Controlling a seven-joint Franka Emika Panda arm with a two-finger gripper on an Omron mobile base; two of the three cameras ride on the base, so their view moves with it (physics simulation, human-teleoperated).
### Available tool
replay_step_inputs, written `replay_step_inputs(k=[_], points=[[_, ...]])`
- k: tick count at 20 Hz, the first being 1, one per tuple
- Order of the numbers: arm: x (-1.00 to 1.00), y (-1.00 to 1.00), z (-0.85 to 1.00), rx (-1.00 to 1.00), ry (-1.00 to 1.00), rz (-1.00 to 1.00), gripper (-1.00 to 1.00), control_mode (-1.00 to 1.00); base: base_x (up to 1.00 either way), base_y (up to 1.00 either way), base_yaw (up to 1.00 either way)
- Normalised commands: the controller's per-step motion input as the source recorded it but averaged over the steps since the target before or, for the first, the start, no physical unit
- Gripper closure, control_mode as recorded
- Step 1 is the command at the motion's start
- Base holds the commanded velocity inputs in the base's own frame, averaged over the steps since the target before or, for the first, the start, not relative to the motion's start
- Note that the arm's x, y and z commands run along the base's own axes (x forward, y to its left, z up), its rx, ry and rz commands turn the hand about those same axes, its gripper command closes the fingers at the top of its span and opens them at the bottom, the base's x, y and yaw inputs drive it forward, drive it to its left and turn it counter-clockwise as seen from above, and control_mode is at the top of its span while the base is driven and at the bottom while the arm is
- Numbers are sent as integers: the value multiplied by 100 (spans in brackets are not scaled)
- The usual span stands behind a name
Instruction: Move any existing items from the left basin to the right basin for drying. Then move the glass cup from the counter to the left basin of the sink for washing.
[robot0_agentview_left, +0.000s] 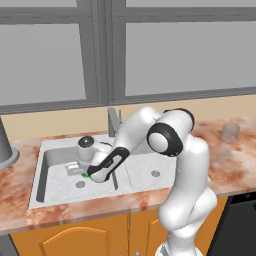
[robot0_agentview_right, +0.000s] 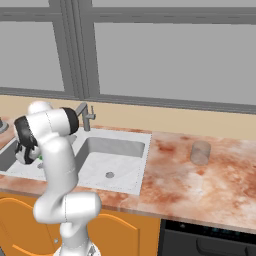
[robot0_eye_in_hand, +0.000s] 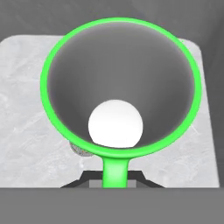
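The bright green mug (robot0_eye_in_hand: 118, 65) stands on the floor of the left basin (robot0_eye_in_hand: 26, 109), seen straight from above with its grey inside and pale bottom. Its handle (robot0_eye_in_hand: 114, 168) runs down between the two dark tips of my gripper (robot0_eye_in_hand: 114, 183), which is shut on it. From the base, a sliver of the mug (robot0_agentview_left: 86, 174) shows under the hand (robot0_agentview_left: 82, 162) low in the left basin (robot0_agentview_left: 52, 182). The right basin (robot0_agentview_left: 145, 167) holds nothing. The glass cup (robot0_agentview_left: 230, 133) stands upright on the counter (robot0_agentview_left: 235, 160) far to the right, also the glass cup (robot0_agentview_right: 201, 152).
The faucet (robot0_agentview_left: 114, 121) rises behind the divider between the basins. A tall grey canister (robot0_agentview_left: 4, 147) stands on the counter left of the sink. My arm's elbow (robot0_agentview_left: 167, 137) hangs over the right basin. A dark appliance front (robot0_agentview_right: 210, 240) sits under the counter at right.
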Motion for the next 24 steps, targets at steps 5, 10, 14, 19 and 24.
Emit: replay_step_inputs(k=[5,10,14,19,24], points=[[-17,2,40,3,0,0,100,-100,0,0,0],[-22,0,39,3,0,0,100,-100,0,0,0],[-25,0,43,0,0,0,100,-100,0,0,0],[-25,0,43,0,0,0,100,-100,0,0,0],[-23,0,33,0,0,0,100,-100,0,0,0]])
